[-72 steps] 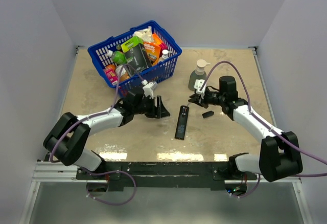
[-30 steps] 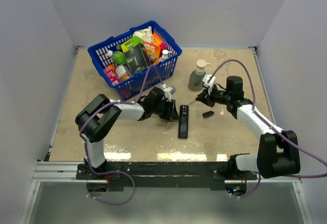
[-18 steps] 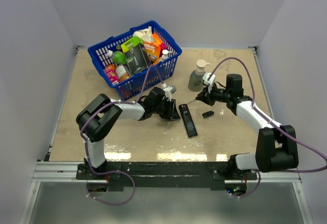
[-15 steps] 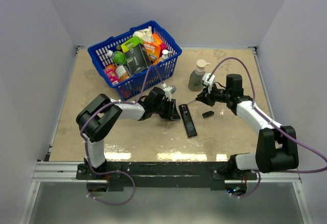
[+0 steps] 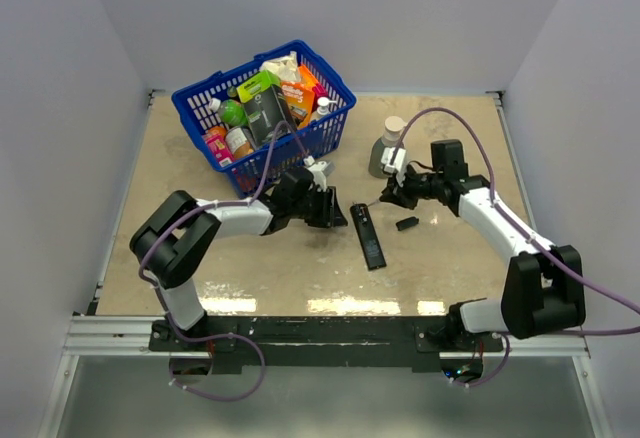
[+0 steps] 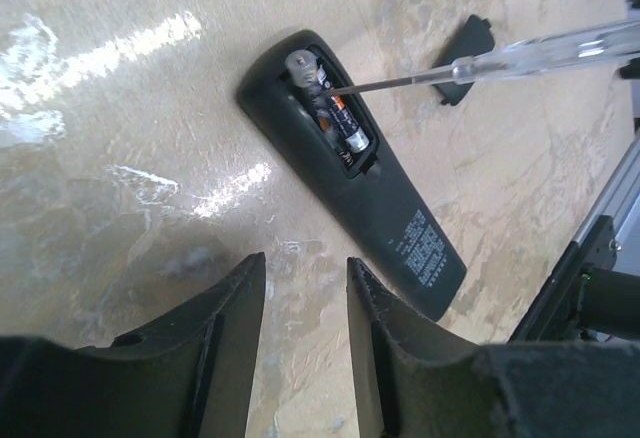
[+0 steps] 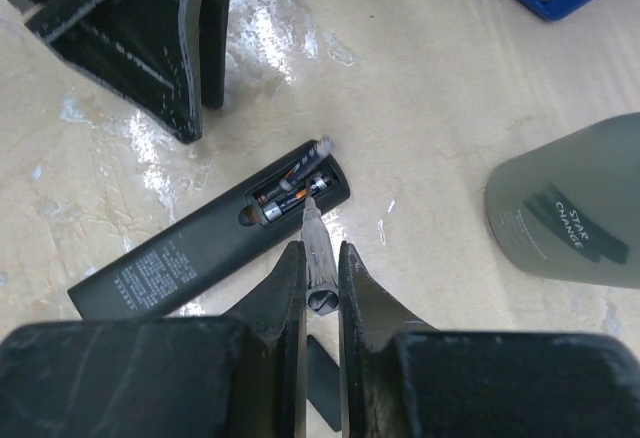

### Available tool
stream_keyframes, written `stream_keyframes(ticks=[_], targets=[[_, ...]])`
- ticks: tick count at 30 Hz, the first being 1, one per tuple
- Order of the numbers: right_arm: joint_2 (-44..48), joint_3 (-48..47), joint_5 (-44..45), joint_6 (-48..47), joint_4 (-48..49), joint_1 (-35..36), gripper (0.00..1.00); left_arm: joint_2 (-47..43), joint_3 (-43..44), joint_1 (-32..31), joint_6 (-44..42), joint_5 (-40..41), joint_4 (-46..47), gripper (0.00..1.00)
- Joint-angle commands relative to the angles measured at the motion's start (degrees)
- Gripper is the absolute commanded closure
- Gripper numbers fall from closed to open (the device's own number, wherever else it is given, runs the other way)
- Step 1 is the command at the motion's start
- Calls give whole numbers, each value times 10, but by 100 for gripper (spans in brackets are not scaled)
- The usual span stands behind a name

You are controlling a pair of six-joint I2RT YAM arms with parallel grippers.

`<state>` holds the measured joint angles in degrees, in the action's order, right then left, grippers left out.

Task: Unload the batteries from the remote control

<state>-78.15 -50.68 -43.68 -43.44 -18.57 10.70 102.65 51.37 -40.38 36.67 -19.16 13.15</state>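
The black remote control lies flat mid-table with its recessed slot facing up. The batteries sit in that slot; one is tilted up at its far end. My right gripper is shut on a clear-handled screwdriver whose metal tip reaches into the slot beside the batteries. My left gripper stands open just left of the remote, with only bare table between its fingers.
A short flat black cover piece lies right of the remote. A grey soap bottle stands behind the right gripper. A blue basket full of packaged goods sits at the back left.
The remote's near end has swung right, so it now lies slanted. My left gripper has drawn back a little from it. The right gripper has brought the screwdriver tip into the slot.
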Motion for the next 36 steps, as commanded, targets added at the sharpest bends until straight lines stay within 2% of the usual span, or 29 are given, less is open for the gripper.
stream_keyframes(ticks=[1, 12, 24, 36], targets=[[1, -35, 27, -39, -85, 31, 100, -47, -10, 13, 10, 11, 13, 56], [-17, -82, 35, -83, -149, 57, 100, -48, -19, 20, 8, 2, 17, 55], [9, -90, 13, -45, -76, 67, 100, -49, -21, 23, 10, 8, 20, 55], [7, -75, 46, -25, -16, 85, 100, -50, -28, 23, 10, 14, 20, 55]])
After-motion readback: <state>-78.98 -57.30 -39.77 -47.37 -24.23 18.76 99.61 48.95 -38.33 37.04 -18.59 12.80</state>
